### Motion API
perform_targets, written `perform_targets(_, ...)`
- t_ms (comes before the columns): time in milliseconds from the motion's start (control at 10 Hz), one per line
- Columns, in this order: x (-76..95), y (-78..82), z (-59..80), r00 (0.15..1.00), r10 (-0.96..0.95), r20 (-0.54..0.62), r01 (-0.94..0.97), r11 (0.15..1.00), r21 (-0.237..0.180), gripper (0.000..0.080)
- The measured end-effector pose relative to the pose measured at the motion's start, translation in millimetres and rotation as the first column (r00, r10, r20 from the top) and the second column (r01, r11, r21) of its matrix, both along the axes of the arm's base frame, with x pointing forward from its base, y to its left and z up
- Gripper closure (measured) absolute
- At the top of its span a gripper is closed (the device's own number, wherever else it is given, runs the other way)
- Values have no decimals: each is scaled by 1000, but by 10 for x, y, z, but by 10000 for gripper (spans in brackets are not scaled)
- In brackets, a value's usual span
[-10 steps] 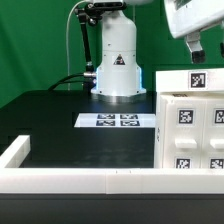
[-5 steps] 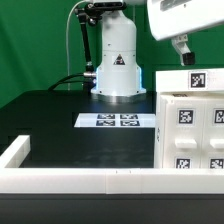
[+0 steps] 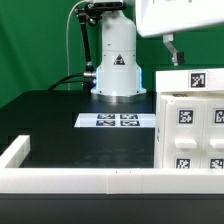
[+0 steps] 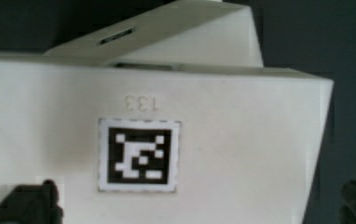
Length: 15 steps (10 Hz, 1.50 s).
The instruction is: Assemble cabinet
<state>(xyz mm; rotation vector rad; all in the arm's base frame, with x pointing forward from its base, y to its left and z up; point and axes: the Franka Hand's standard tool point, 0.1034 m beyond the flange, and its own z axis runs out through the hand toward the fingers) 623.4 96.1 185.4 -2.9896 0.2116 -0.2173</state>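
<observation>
The white Franka arm's base column (image 3: 116,62) stands upright at the back, its black cable bundle (image 3: 77,40) looping down the side toward the exterior view's left. The arm's white wrist housing (image 3: 180,17) fills the upper corner on the exterior view's right, held high, with the two-finger gripper (image 3: 173,50) pointing straight down beneath it. Only one dark finger (image 3: 172,51) shows there. In the wrist view, two black fingertips (image 4: 27,202) sit far apart at opposite edges, jaws spread wide, nothing between them gripped.
</observation>
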Motion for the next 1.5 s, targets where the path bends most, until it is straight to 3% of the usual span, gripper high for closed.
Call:
perform_targets(400, 4, -50, -7, 924, 381, 26, -377, 921, -93, 2)
perform_targets(500, -2, -47, -28, 843, 538, 16, -531, 836, -139, 2)
perform_targets(600, -13, 0, -35, 812, 583, 7, -575, 803, -155, 2)
perform_targets(700, -33, 66, -46, 721, 693, -21, -683, 704, -193, 2)
perform_targets(900, -43, 61, -61, 596, 802, -44, -789, 574, -219, 2)
perform_targets(1000, -51, 38, -92, 484, 873, -65, -857, 458, -235, 2)
perform_targets(1100, -53, 32, -118, 448, 891, -73, -876, 420, -237, 2)
perform_targets(1300, -67, 61, -279, 443, 892, -89, -882, 416, -222, 2)
perform_targets(1500, -62, 61, -347, 450, 888, -96, -880, 422, -216, 2)
